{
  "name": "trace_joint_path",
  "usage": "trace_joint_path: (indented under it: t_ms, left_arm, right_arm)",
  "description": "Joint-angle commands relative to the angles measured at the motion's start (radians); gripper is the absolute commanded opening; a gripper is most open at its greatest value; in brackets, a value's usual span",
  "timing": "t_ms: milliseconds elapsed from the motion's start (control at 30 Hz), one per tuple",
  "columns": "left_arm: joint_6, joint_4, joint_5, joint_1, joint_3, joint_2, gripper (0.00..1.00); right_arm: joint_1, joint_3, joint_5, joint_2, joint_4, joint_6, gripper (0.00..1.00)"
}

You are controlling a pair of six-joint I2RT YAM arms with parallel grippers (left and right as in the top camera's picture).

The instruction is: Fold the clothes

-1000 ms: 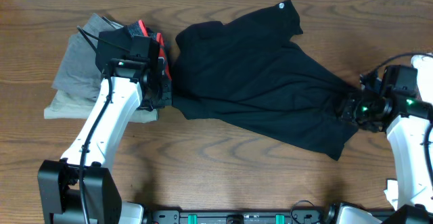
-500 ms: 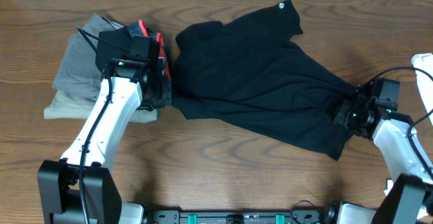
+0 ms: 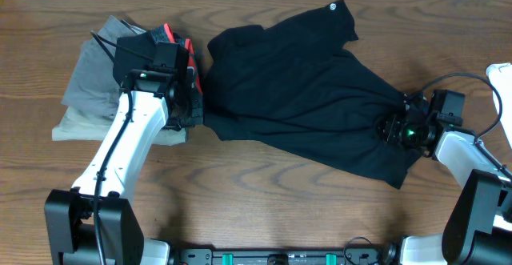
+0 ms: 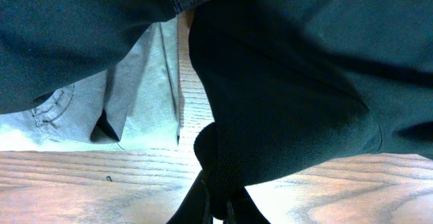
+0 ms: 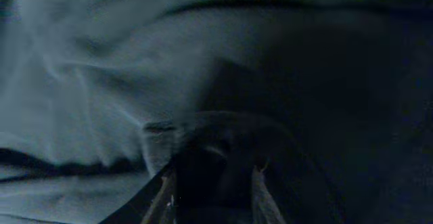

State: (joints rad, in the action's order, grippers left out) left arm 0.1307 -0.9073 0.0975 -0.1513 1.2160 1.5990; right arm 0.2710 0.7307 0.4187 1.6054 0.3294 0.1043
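The black T-shirt (image 3: 296,89) lies spread and rumpled across the middle of the table, with its small white mark (image 3: 332,7) at the far edge. My left gripper (image 3: 194,114) is at the shirt's left edge. In the left wrist view it (image 4: 218,207) is shut on a pinch of the black fabric (image 4: 291,102). My right gripper (image 3: 390,129) is over the shirt's right side. In the right wrist view its fingers (image 5: 215,183) are open over a bunched fold of the dark fabric (image 5: 88,82).
Grey folded garments (image 3: 92,89) lie at the left and also show in the left wrist view (image 4: 142,95). A smaller black garment with a grey-and-red waistband (image 3: 172,37) lies on them, under my left arm. A white object (image 3: 500,77) sits at the right edge.
My right gripper has moved left, from the shirt's right edge onto the fabric, which bunches around it. The left arm has not moved.
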Motion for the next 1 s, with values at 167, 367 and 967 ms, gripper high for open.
trace_joint_path:
  t_ms: [167, 367, 967]
  left_arm:
    - [0.002, 0.004, -0.012, 0.004, 0.000, -0.009, 0.06]
    - [0.002, 0.005, -0.011, 0.004, 0.000, -0.009, 0.06]
    - [0.002, 0.021, -0.011, 0.004, 0.000, -0.009, 0.06]
  right_arm:
    - [0.003, -0.005, 0.192, 0.005, -0.043, -0.113, 0.31]
    - [0.004, -0.005, 0.153, 0.005, -0.010, -0.109, 0.34]
    - [0.004, -0.005, 0.243, 0.005, 0.034, -0.216, 0.36]
